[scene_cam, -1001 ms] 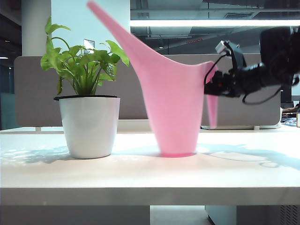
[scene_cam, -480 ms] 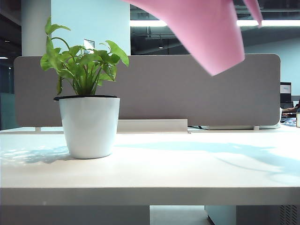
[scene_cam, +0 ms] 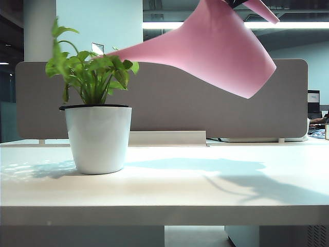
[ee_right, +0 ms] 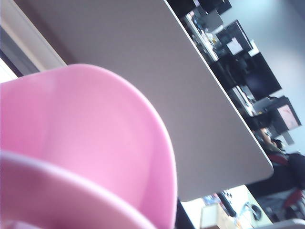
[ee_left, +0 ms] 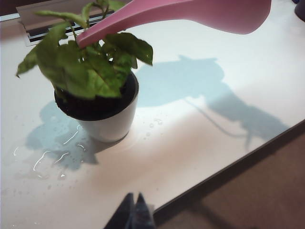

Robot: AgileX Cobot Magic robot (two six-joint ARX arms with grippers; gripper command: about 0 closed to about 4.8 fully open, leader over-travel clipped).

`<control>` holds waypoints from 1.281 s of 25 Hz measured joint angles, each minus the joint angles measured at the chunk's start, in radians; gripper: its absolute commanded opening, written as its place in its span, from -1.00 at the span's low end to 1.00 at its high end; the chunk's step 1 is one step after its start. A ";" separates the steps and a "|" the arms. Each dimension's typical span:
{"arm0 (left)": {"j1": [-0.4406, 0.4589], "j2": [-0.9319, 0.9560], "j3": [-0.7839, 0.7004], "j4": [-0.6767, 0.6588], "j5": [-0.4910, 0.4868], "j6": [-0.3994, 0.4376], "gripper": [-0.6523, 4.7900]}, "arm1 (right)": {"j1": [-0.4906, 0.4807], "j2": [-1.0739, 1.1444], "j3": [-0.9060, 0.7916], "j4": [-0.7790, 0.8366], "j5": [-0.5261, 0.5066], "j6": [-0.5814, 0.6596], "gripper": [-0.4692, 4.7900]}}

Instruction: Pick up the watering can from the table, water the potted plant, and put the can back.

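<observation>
potted plant (scene_cam: 97,128) standing at the left of the surface (scene_cam: 169,190), white pot upright, leaves spread above the black rim. watering can (scene_cam: 216,51) raised well above the surface at centre-right, tipped spout-down, spout tip among the leaves.

handling, judged: smooth plastic, stiff but thin-walled, likely light when near empty and slippery if wet (droplets already lie on the surface beside the pot). best taken at the curved hook handle, near its root; body too wide and tapered for a sure hold. load shifts toward the spout when tilted.

left gripper (ee_left: 133,214): raised high above the surface, well apart from the pot, jaws pressed together on nothing.

right gripper: almost wholly cropped; a dark tip barely shows above the can at the exterior view's upper edge. jaws part-open, closed on the can and holding it.

view differences:
- exterior: can height and tilt.
- left wrist: spout (ee_left: 119,24) over the soil, wet patches, can shadow.
- right wrist: pink can wall (ee_right: 86,143), close up, grey divider and office behind (no plant).
</observation>
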 measured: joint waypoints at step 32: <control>0.000 0.000 0.000 0.000 0.000 0.000 -0.75 | 0.063 -0.017 0.000 0.047 0.136 -0.062 -0.84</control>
